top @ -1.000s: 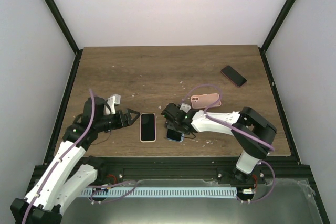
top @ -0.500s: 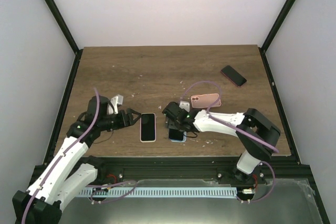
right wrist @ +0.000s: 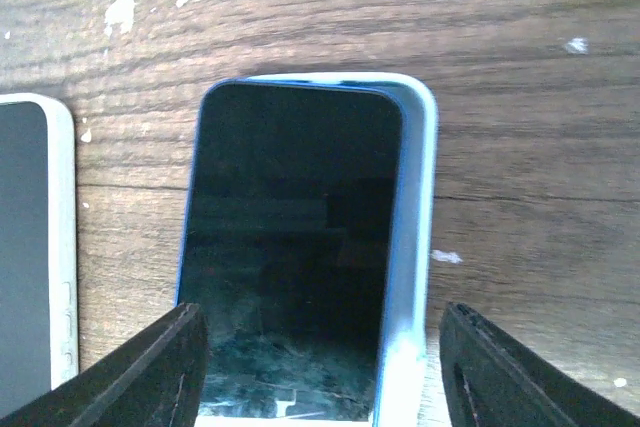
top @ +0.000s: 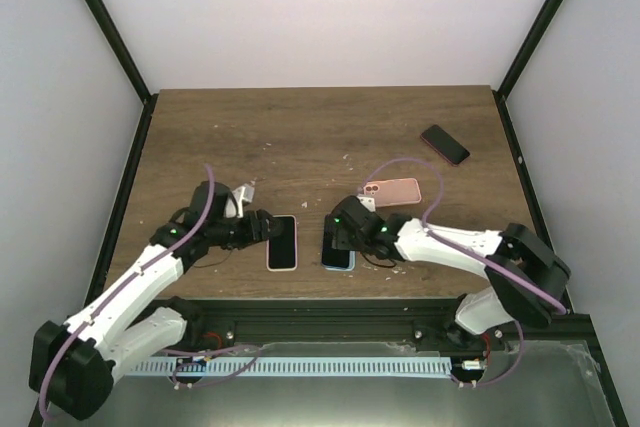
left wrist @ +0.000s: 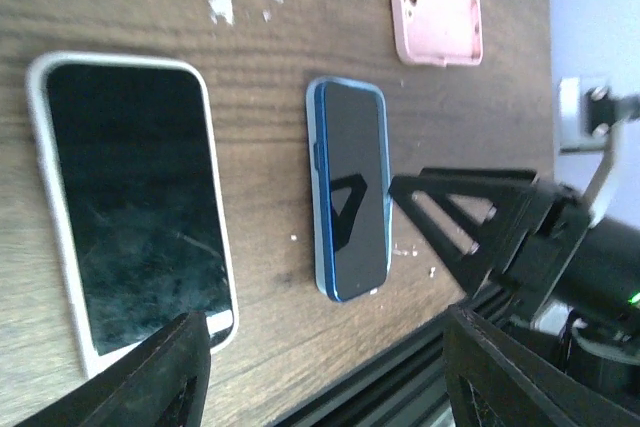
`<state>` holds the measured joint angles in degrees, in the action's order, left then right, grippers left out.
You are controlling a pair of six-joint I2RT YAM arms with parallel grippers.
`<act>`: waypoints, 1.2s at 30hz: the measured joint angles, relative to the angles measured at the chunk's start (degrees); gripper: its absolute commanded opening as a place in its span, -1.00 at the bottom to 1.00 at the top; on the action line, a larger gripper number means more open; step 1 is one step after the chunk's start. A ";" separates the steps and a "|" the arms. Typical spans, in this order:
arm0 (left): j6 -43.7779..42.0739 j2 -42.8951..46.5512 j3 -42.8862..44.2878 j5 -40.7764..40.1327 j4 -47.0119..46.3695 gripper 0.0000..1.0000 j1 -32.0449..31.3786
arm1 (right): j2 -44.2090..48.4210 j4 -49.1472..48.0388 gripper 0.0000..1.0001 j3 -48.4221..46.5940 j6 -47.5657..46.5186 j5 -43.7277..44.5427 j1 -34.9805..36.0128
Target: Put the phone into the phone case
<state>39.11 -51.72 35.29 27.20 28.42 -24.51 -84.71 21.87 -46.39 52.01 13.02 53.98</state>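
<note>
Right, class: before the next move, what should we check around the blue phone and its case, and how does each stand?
1. Blue phone lies on its case: ok.
2. Phone seated squarely: not ok, case rim shows on one side only.
3. Right gripper open astride phone: ok.
4. Left gripper, open, clear of white phone: ok.
5. Pink case out of the way: ok.

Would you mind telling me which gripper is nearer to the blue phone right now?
Right. The right gripper hangs directly over the blue phone, with a finger on either side of it. The left gripper sits farther left, beside the white-cased phone.
</note>
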 measured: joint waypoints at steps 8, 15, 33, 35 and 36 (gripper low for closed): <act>4.11 -8.94 -0.74 -1.07 -6.88 0.09 -8.39 | 6.21 -4.28 -0.12 7.21 -1.60 -5.18 -4.98; 7.43 -19.34 -0.59 -1.68 -13.88 0.01 -15.39 | 7.04 -7.10 -0.40 11.04 -2.16 -8.28 -6.73; 10.88 -35.69 0.55 -0.07 -24.81 -0.36 -19.28 | 6.19 -13.40 -0.60 14.58 -1.53 -14.36 -7.67; 10.91 -36.28 0.70 0.09 -25.22 -0.39 -19.37 | 6.19 -13.35 -0.57 14.58 -1.18 -14.29 -7.67; 10.93 -36.46 0.79 0.13 -25.42 -0.41 -19.37 | 6.19 -13.33 -0.55 14.58 -1.07 -14.21 -7.67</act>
<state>50.04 -88.18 36.07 27.33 3.01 -43.88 -78.52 8.54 -31.81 50.94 -1.19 46.30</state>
